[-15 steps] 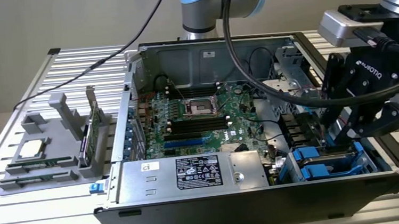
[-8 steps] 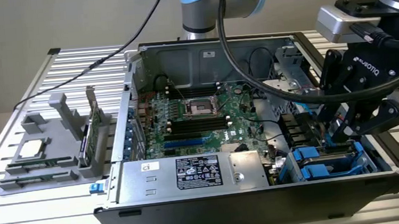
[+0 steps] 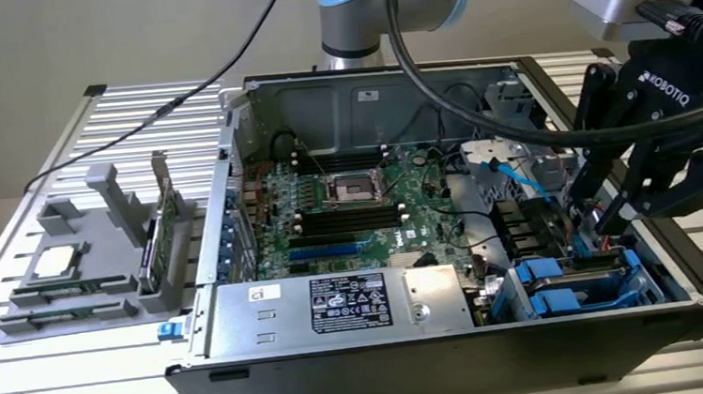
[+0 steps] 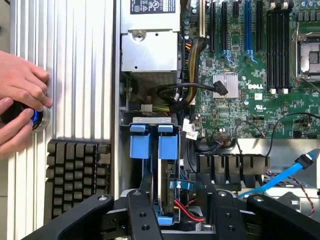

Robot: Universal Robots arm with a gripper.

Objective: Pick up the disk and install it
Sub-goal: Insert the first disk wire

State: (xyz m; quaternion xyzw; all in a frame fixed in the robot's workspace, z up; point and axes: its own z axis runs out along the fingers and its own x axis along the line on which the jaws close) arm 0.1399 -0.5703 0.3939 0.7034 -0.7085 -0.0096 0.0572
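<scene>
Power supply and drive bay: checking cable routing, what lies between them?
In the wrist view, a looped black cable and bundled wires lie between the power supply and the blue-bracketed drive bay.

Bright blue carrier on the disk (image 4: 167, 150), green motherboard (image 3: 340, 212), black hand (image 4: 180, 212), ribbed silvery worktop (image 3: 76, 369), greyish holder (image 3: 93, 264), I think.

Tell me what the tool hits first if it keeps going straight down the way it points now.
Most likely the disk in its blue bracket, standing on edge in the drive bay of the computer case. The tool sits right over it, open. Whether it already touches cannot be told.
</scene>
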